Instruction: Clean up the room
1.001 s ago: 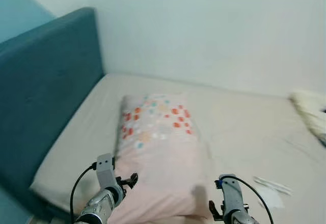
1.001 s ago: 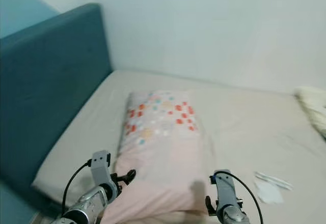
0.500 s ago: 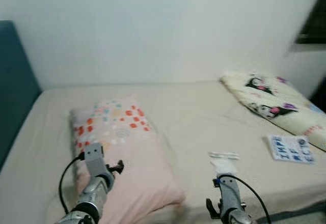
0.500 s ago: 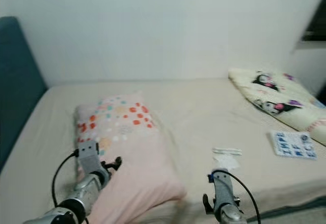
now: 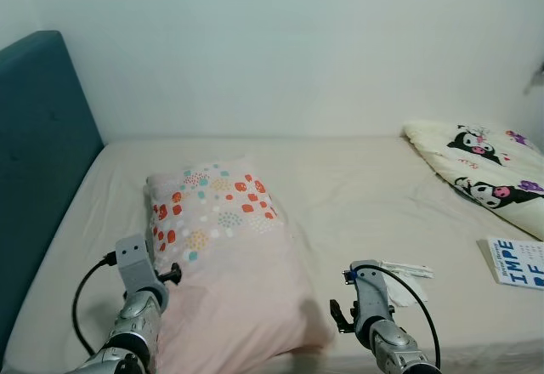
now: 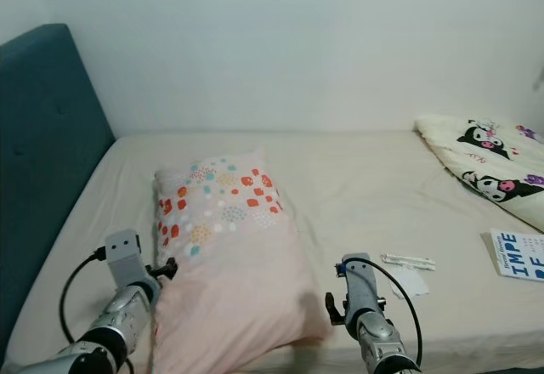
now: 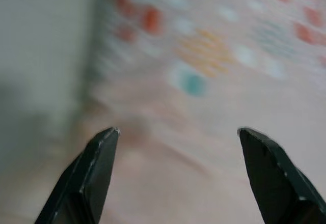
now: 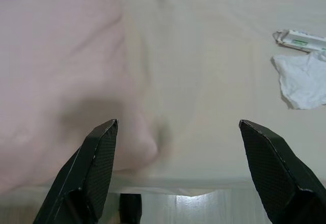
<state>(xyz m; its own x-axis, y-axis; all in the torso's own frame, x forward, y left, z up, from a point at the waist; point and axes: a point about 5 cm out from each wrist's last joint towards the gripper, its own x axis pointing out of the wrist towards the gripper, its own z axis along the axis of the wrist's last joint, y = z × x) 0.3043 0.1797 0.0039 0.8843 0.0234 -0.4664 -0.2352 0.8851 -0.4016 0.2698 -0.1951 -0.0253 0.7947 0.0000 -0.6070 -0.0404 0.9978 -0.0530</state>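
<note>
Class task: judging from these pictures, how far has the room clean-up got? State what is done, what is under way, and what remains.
Done: nothing clearly; the pillow lies askew on the bed.
Under way: both end effectors are open and empty, the left end effector over the pillow, the right end effector over the sheet beside it.
Left: the tissue and wrapper, the booklet, and the rumpled blanket.

Head stereo pair angled down over the bed (image 5: 357, 178); left wrist camera close above its pillow (image 5: 229, 263), right one over the sheet beside it.
</note>
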